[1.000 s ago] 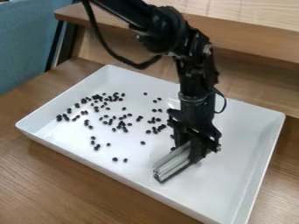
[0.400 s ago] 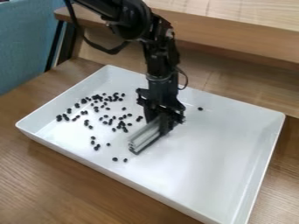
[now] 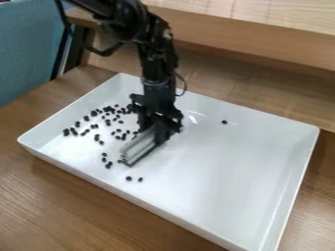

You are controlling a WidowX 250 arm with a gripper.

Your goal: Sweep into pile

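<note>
Black pellets (image 3: 108,109) beside pale bar (image 3: 138,146), now farther left in view, in grip of end effector (image 3: 159,128)

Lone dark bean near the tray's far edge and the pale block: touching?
Apart. Camera view shows bare tray between the bean and pale block.
</note>
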